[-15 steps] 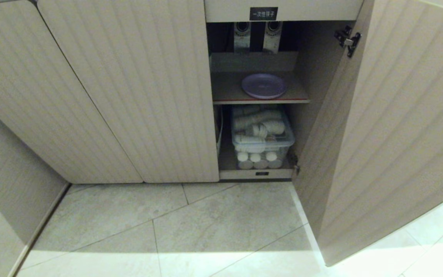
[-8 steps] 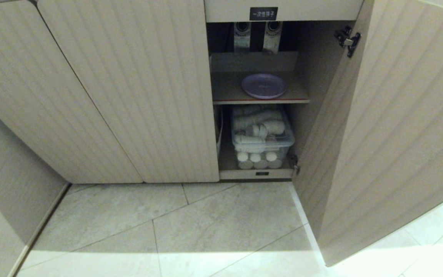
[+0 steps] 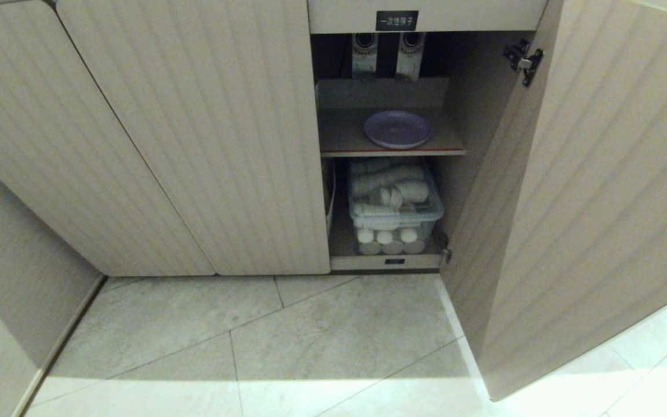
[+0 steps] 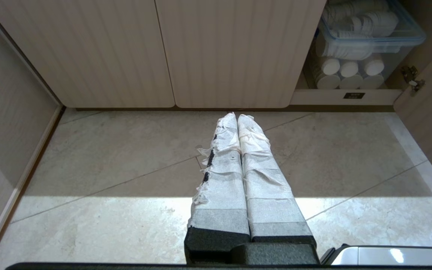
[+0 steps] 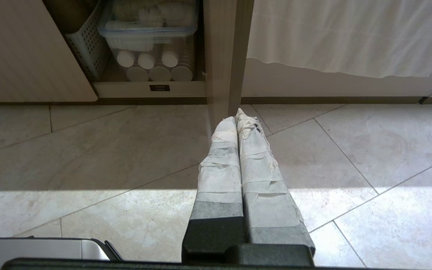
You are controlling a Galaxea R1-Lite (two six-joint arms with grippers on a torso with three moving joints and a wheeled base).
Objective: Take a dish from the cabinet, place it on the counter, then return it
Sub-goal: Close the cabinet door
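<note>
On your far left the cabinet (image 3: pixel 206 139) shows two ribbed doors closed. The left gripper (image 4: pixel 237 117) hangs over the floor tiles (image 3: pixel 310 336) in front of them, its taped fingers pressed together on nothing. Move right to the open bay: the lavender dish (image 3: pixel 398 129) lies flat on the upper shelf (image 3: pixel 339 139), near that shelf's red front edge and a little toward its right end, touched by nothing. Below it a clear lidded bin (image 3: pixel 395 207) holds white cups. Further right, the open door (image 3: pixel 588 191) stands swung out, and the right gripper (image 5: pixel 236 114) hangs low just before that door's edge, fingers closed and empty. You have, by my reading, no lift under way: the counter is out of view, so which steps remain cannot be told.
</note>
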